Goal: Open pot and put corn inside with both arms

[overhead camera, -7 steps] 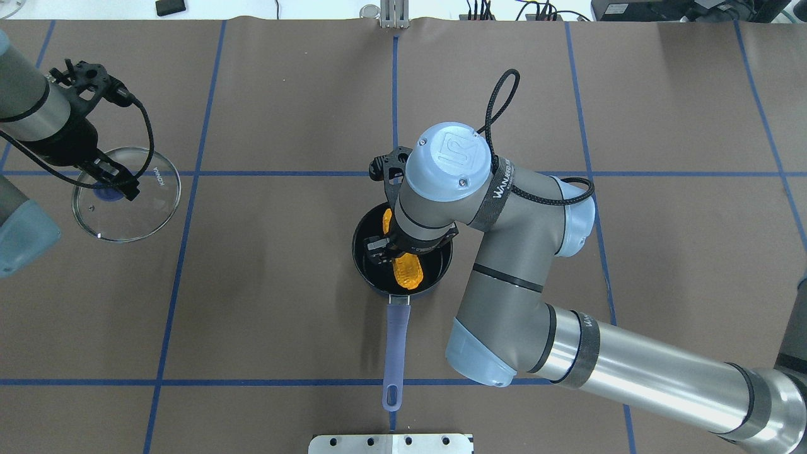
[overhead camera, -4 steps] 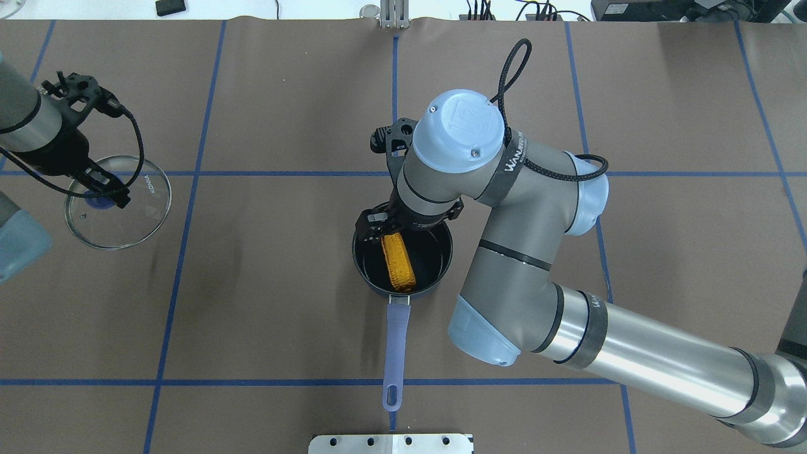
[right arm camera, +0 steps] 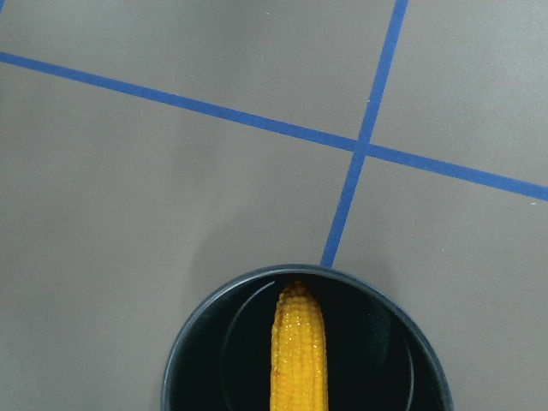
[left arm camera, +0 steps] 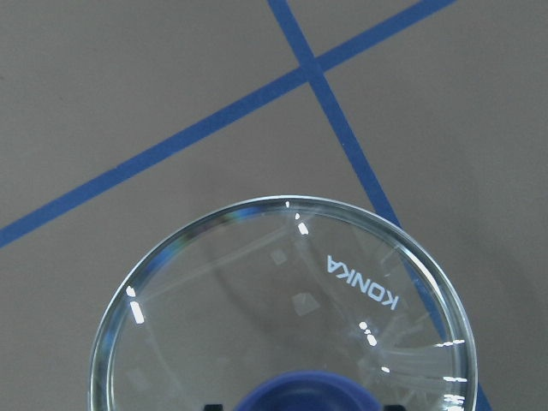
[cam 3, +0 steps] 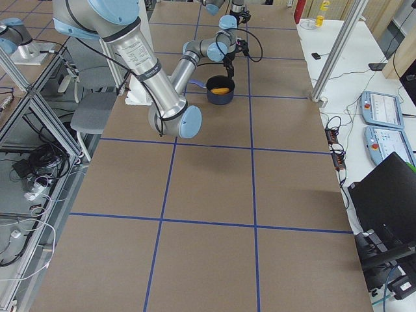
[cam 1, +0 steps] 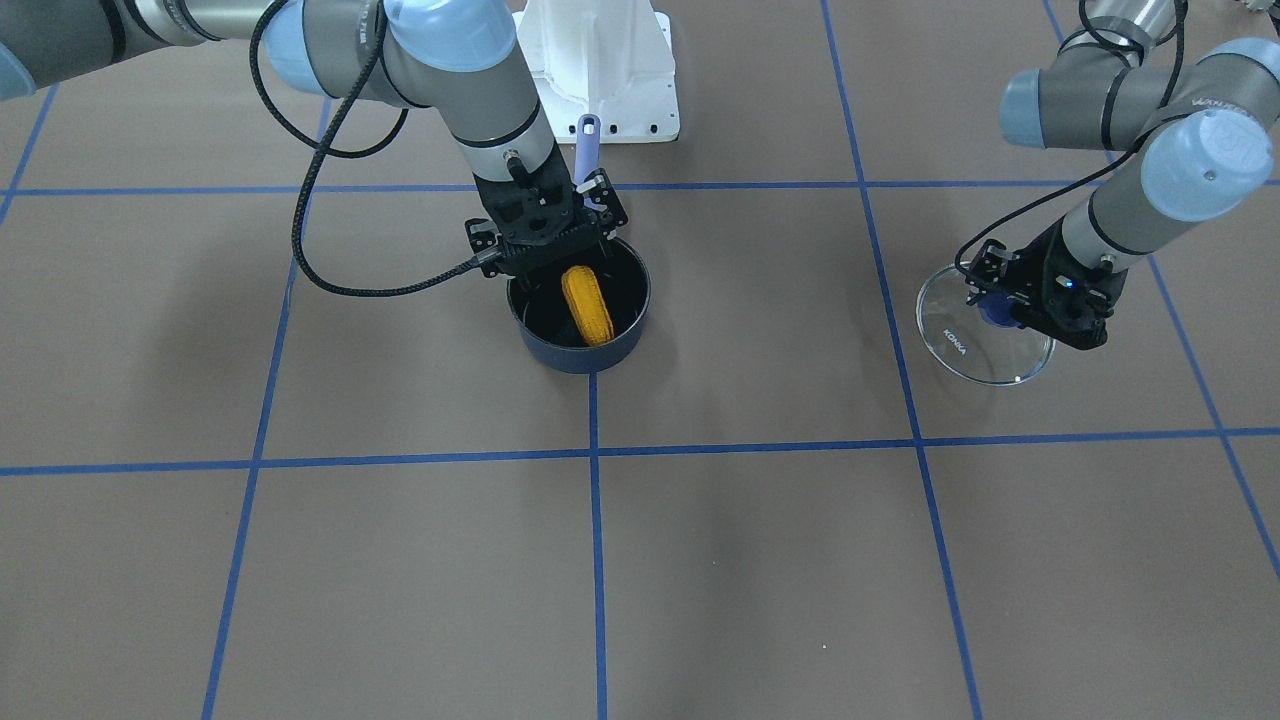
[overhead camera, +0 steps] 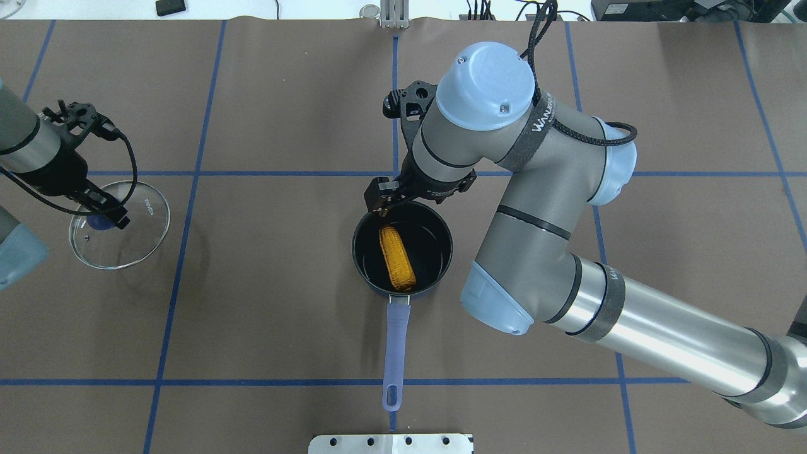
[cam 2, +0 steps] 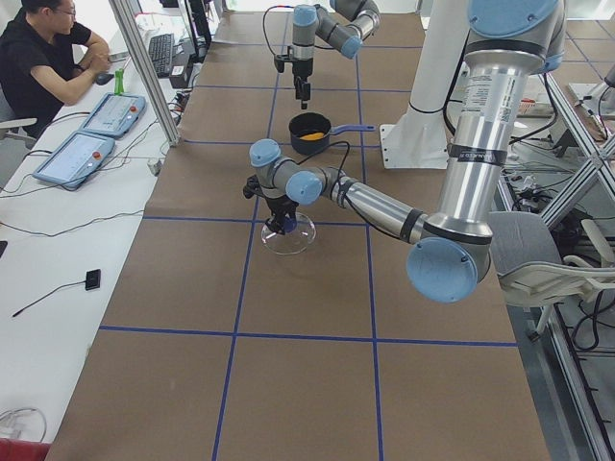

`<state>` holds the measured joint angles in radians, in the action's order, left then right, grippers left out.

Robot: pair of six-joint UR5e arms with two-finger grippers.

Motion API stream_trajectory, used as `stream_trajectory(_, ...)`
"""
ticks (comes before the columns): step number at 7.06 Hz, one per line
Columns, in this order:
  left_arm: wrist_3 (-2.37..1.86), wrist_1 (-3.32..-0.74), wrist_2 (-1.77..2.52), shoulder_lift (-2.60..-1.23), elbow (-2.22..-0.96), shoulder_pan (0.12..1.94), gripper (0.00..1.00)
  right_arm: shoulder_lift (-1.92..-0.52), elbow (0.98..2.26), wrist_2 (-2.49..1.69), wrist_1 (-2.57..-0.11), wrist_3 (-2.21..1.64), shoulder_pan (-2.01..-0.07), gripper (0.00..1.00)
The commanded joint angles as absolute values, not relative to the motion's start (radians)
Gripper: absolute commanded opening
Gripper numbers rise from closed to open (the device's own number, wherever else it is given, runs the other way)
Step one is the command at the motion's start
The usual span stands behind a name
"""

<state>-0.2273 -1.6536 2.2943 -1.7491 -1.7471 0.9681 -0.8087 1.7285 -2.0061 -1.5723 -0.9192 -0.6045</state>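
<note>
The dark blue-grey pot (overhead camera: 441, 265) stands open at the table's middle, its lavender handle (overhead camera: 396, 340) pointing toward the robot. The orange-yellow corn (overhead camera: 397, 257) lies inside it and also shows in the front view (cam 1: 587, 305) and the right wrist view (right arm camera: 300, 351). My right gripper (overhead camera: 383, 207) is open and empty, just above the pot's far rim. My left gripper (overhead camera: 112, 217) is shut on the blue knob (left arm camera: 308, 396) of the clear glass lid (overhead camera: 135, 236), far to the pot's left, with the lid tilted.
The white base pedestal (cam 1: 600, 70) stands behind the pot's handle. A metal plate (overhead camera: 391, 443) sits at the table's near edge. Blue tape lines cross the brown mat. An operator (cam 2: 38, 48) sits beyond the table's far side with pendants.
My right gripper let go of the corn, rose and drew back past the pot's far rim; the corn now lies flat in the pot. My left arm carried the lid slightly toward the robot.
</note>
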Motion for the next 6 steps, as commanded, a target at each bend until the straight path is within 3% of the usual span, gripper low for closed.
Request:
stream_trajectory(1,-0.226,-1.661,2.304,-1.793,-1.682,0.966,0.57,-0.813,1.727,-2.008,-1.572,-0.913,-0.606,1.00)
stream_trajectory(4,-0.225,-1.661,2.304,-1.807,-1.658,0.966,0.58,-0.818,1.724,-2.006,-1.572,-0.896,-0.606,1.00)
stream_trajectory(6,-0.227,-1.701,2.304,-1.807,-1.625,0.966,0.66,-0.819,1.724,-2.005,-1.572,-0.888,-0.606,1.00)
